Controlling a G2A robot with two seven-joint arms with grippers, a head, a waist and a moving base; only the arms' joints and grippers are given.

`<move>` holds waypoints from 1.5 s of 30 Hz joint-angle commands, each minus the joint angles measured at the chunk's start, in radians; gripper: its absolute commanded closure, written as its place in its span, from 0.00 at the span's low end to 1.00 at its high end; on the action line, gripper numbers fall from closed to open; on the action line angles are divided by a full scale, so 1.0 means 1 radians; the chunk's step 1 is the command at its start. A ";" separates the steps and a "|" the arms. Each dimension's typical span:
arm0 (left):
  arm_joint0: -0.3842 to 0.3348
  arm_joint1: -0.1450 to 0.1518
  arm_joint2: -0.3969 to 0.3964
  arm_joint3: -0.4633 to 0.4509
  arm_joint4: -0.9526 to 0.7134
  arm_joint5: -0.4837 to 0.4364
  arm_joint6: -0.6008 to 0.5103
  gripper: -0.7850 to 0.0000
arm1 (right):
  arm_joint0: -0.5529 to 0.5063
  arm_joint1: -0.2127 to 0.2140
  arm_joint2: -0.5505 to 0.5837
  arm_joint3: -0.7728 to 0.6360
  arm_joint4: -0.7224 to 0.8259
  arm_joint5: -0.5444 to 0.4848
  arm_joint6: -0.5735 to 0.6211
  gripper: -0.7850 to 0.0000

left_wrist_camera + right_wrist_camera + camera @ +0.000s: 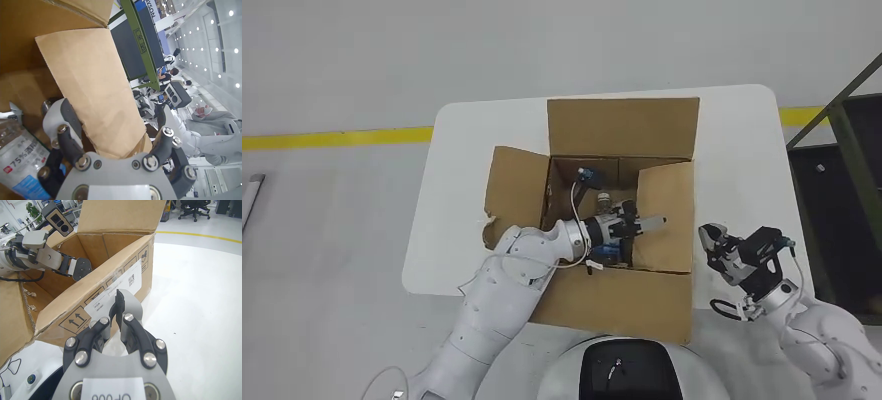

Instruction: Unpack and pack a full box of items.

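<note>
The open brown cardboard box sits centred on the white table, the left gripper spread, apparently astride its 3 o'clock flap, the clenched right gripper outside at 4 o'clock.

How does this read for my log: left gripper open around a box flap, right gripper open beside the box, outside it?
No: the right gripper is shut, as the right wrist view shows. The left gripper is open around a flap of the cardboard box; the right sits beside the box, outside it.
</note>
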State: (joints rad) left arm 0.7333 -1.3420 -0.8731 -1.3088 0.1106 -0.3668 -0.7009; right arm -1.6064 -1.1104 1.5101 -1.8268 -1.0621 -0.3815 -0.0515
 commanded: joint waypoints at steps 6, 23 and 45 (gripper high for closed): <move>-0.008 -0.004 0.004 -0.003 -0.006 0.005 -0.017 0.00 | 0.010 -0.002 -0.005 0.014 0.014 -0.004 0.002 1.00; -0.015 -0.003 -0.051 -0.162 -0.096 -0.020 -0.049 0.00 | 0.005 -0.008 0.036 -0.006 0.136 0.009 -0.004 0.62; -0.169 -0.084 0.175 -0.145 -0.138 -0.093 -0.074 0.00 | -0.091 0.003 0.404 -0.211 0.656 0.057 0.226 0.38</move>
State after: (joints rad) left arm 0.5729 -1.4212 -0.7087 -1.4609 -0.0291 -0.4578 -0.7747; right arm -1.6947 -1.1081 1.9083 -2.0326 -0.4174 -0.3226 0.1563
